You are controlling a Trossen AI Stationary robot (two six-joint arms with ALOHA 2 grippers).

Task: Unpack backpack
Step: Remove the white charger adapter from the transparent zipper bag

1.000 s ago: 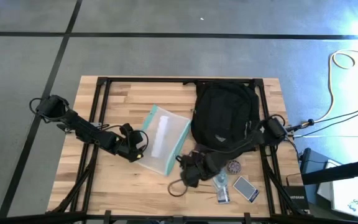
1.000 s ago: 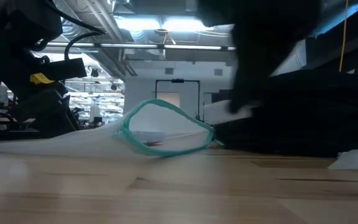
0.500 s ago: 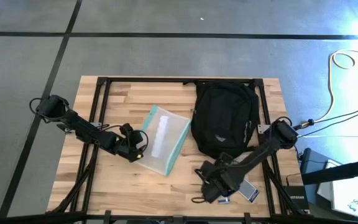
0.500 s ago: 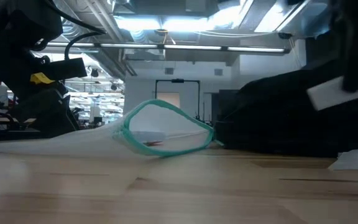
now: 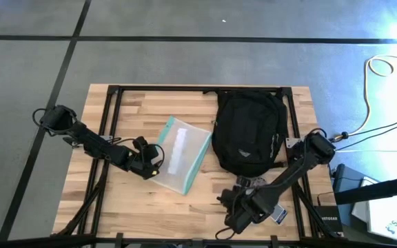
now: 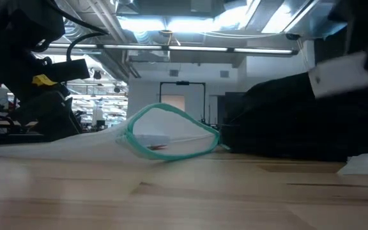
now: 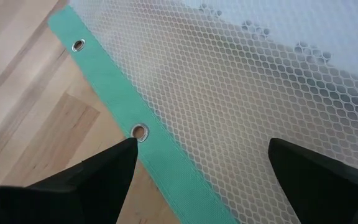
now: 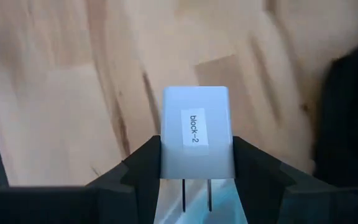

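The black backpack (image 5: pixel 248 131) lies flat on the table at the far right. A clear teal-edged pouch (image 5: pixel 181 153) lies to its left. My left gripper (image 5: pixel 154 164) stands open over the pouch's teal edge (image 7: pixel 135 124), one finger on either side of it; no touch shows. My right gripper (image 5: pixel 233 217) is near the table's near edge, in front of the backpack. It is shut on a small white plug block (image 8: pixel 196 134) labelled "block-2". The block also shows pale at the right of the low view (image 6: pixel 340 80). My right gripper pinches the white block by its two opposite narrow sides (image 8: pixel 166 152) between its two fingers (image 8: pixel 143 171). The fingers point steeply down from above. The block's two metal prongs (image 8: pixel 195 196) point back between the fingers toward the wrist. The block hangs clear above the bare wood.
Small items lie by the right gripper near the table's front right: a card-like box (image 5: pixel 279 215) and a small round thing (image 5: pixel 256 182). Black frame bars (image 5: pixel 109 117) cross the table. Bare wood (image 5: pixel 185 207) lies in front of the pouch.
My right gripper has gone from the backpack's near end toward the table's near edge and a little to the right, rising slightly and carrying the white block, most of it in the first half second. The left gripper and the pouch have kept still.
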